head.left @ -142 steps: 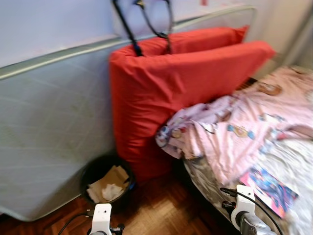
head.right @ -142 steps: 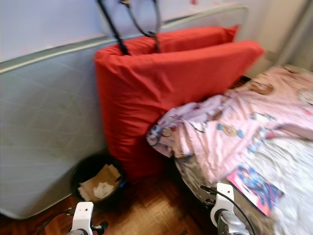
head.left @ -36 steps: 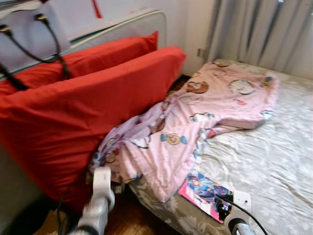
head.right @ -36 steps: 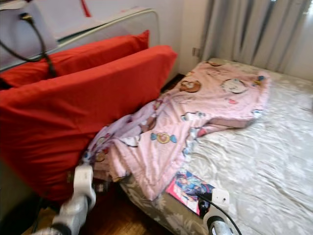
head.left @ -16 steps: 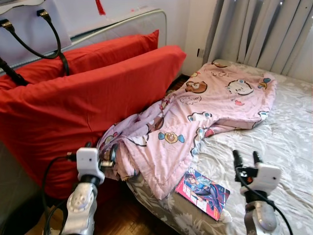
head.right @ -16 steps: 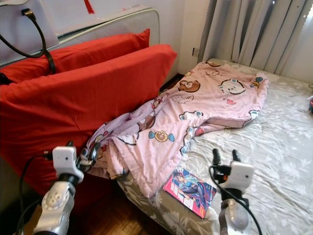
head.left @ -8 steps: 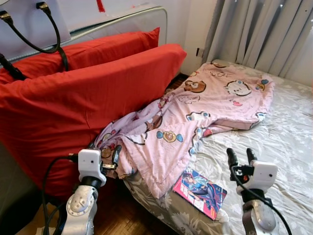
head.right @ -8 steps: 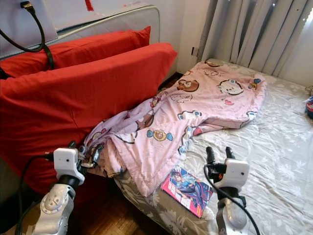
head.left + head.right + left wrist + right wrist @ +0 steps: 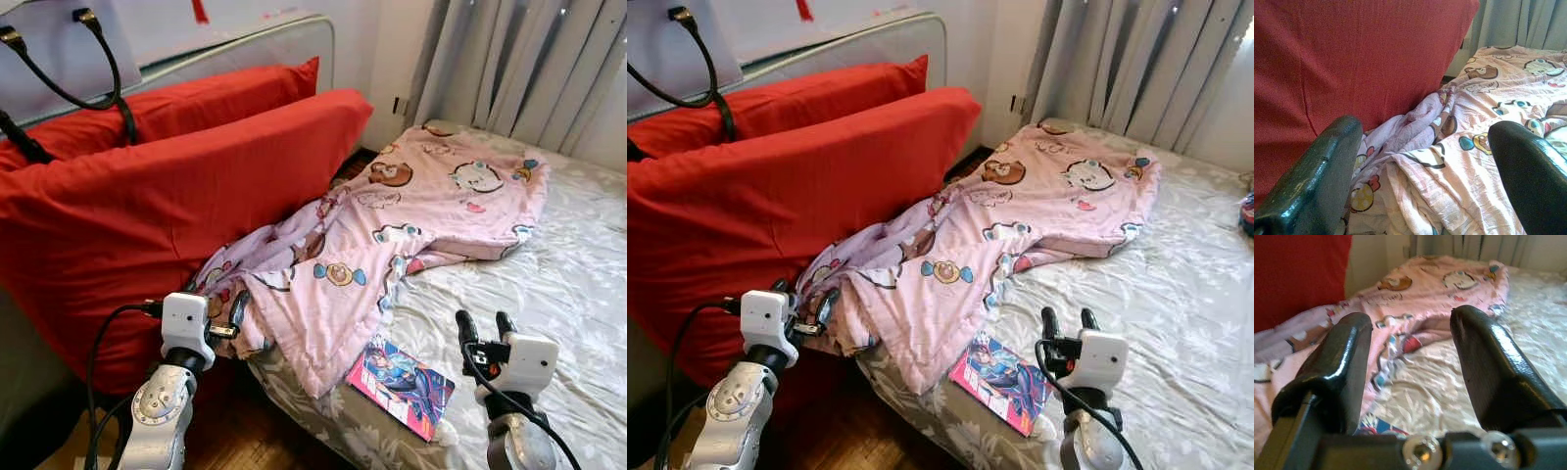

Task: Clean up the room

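In the left eye view, a pink cartoon-print blanket (image 9: 392, 245) lies crumpled across the bed (image 9: 578, 294), its lower corner spilling over the mattress edge against the red cushion (image 9: 167, 206) that stands upright beside the bed. A colourful magazine (image 9: 402, 385) lies on the grey floral sheet just below the blanket's hanging hem, near the bed's edge. The left gripper (image 9: 230, 318) is raised at the blanket's bunched corner, fingers apart; the right gripper (image 9: 485, 328) is held above the sheet just right of the magazine, its two fingers parted and pointing up. In the right eye view, a black-handled bag (image 9: 686, 49) rests atop the cushions, and grey curtains (image 9: 1136, 69) hang behind the bed's far end. In the left wrist view, the spread fingers (image 9: 1312, 181) frame the blanket's folds — red cushion directly behind them. In the right wrist view, the parted fingers (image 9: 1488, 367) frame the blanket's edge, with a corner of the magazine (image 9: 1376, 425) low between them.
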Robot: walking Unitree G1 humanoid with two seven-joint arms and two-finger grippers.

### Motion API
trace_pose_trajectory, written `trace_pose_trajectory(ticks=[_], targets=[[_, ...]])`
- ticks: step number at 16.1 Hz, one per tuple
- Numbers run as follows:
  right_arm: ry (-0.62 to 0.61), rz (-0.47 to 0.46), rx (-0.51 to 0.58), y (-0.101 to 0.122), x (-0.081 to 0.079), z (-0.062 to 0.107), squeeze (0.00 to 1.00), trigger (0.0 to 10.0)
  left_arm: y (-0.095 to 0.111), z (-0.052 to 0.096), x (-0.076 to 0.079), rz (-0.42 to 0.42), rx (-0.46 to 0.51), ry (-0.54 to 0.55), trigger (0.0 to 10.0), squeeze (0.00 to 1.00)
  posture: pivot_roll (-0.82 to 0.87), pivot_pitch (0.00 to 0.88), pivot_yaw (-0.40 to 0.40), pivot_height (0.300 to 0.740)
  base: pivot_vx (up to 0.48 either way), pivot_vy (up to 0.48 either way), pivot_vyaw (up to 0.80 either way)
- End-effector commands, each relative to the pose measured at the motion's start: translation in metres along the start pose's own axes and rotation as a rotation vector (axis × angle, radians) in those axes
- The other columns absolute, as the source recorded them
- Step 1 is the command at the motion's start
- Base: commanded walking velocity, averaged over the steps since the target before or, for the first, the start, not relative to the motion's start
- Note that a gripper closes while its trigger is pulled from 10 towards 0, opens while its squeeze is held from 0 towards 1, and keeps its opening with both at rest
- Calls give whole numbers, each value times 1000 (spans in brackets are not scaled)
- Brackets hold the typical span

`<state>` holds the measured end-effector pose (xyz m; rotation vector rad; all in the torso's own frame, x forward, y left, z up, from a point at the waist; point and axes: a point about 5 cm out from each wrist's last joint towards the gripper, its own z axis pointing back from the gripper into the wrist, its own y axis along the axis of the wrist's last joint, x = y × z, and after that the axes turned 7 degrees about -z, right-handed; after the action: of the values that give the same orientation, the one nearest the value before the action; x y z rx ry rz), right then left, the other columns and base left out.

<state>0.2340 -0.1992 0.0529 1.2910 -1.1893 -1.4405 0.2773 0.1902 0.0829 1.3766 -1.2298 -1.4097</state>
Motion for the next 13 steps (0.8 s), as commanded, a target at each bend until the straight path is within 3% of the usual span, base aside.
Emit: trace_pose_trajectory(ticks=[1, 4, 11, 13], targets=[[1, 9, -11, 2, -3, 0, 0, 10000, 4, -2, -2, 4, 4, 10, 10000, 0, -22, 0, -29, 740, 0, 0, 0], [2, 5, -47, -1, -5, -2, 0, 10000, 1, 1, -1, 9, -11, 3, 10000, 0, -20, 0, -38, 701, 0, 0, 0], [27, 30, -36, 6, -12, -11, 0, 10000, 3, -1, 6, 34, -14, -8, 10000, 0, -23, 0, -30, 696, 0, 0, 0], [22, 26, -40, 3, -13, -10, 0, 10000, 2, 0, 7, 40, -19, -3, 10000, 0, -22, 0, -26, 676, 0, 0, 0]])
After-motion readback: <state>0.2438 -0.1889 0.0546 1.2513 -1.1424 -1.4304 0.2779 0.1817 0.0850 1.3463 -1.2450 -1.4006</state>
